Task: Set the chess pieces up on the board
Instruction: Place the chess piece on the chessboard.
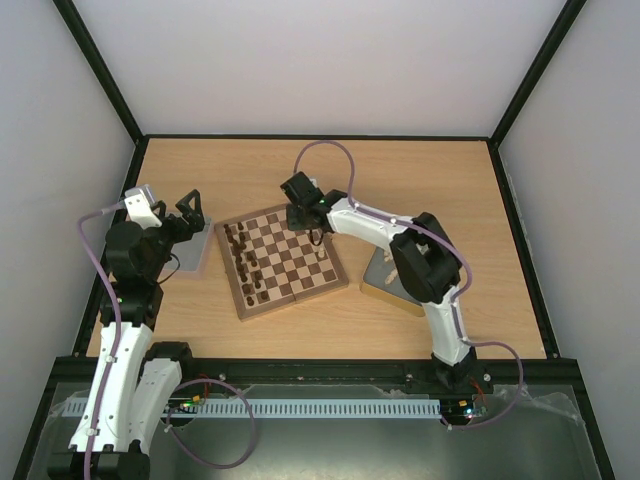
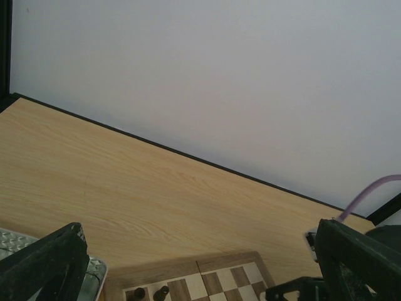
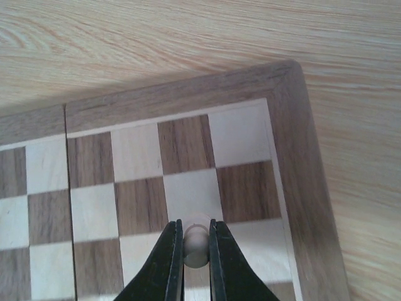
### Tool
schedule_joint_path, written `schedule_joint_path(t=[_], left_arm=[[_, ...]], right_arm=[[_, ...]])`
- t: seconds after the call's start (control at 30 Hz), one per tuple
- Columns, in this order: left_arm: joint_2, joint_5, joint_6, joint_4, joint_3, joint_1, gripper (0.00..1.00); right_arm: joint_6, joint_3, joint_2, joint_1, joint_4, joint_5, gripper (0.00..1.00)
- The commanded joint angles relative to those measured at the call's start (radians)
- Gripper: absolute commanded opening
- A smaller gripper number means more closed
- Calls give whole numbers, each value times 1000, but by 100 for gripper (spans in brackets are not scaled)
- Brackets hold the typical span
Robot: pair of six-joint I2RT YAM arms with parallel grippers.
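chess piece (image 3: 195, 252): pale turned wood, probably light and slippery. right gripper (image 3: 195, 226) pinches its rounded top over the board (image 3: 188, 94). left gripper (image 2: 200, 229) spread, empty.

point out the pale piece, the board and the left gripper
pale piece (image 3: 195, 242): right wrist view, its rounded head
board (image 1: 294, 251): top view, bare middle squares
left gripper (image 2: 199, 251): left wrist view, midway between its open fingers

Top cam looked down over the whole bench (image 1: 430, 170) from behind. Left wrist faced the far wall (image 2: 219, 75), low. Right wrist hung close over a board (image 3: 188, 150) corner, also in top.
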Motion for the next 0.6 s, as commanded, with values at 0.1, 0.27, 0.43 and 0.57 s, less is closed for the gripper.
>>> schedule_joint_path(t=[0.1,0.27,0.43,0.57], left_arm=[[-4,-1,8,15,14,3,100],[-1,-1,9,16,12,3,100],[-3,0,8,18,11,3,100],[-3,-1,10,15,11,3,100]], right_arm=[[-34,138,116,2,-16,55,4],[-43,187,175,2,-33,84,4],[-27,202,210,1,-17,108,4],[-23,208,231,1,-13,132,5]])
